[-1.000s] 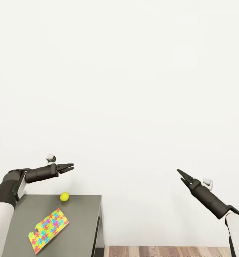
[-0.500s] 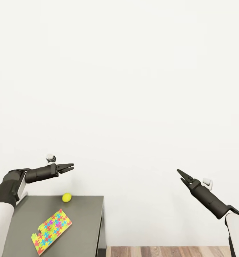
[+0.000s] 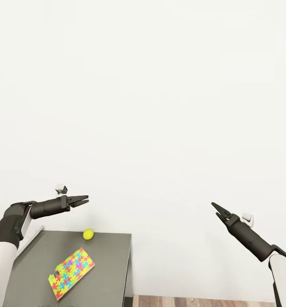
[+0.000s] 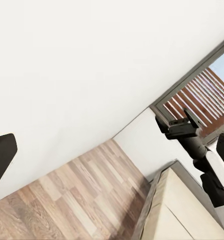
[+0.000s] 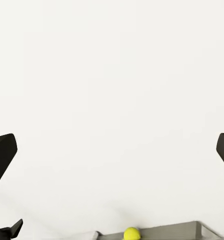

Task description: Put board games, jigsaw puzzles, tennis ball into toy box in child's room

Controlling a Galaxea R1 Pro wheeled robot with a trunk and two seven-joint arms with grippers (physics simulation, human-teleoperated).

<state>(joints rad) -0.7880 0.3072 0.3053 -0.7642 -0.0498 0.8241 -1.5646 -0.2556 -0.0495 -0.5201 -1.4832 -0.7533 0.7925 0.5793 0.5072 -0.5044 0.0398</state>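
Head view: ball (image 3: 88, 233) and puzzle (image 3: 73, 273) lie apart on the table (image 3: 113, 256); left gripper (image 3: 84, 199) and right gripper (image 3: 215, 208) hang empty, fingers parted.

A grey tabletop (image 3: 113, 256) sits at 7 o'clock with a yellow tennis ball (image 3: 88, 233) near its far edge and a bright jigsaw puzzle (image 3: 71, 273) lying flat, while the left gripper (image 3: 82, 199) and right gripper (image 3: 216, 209) hang in the air by a white wall (image 3: 143, 94).
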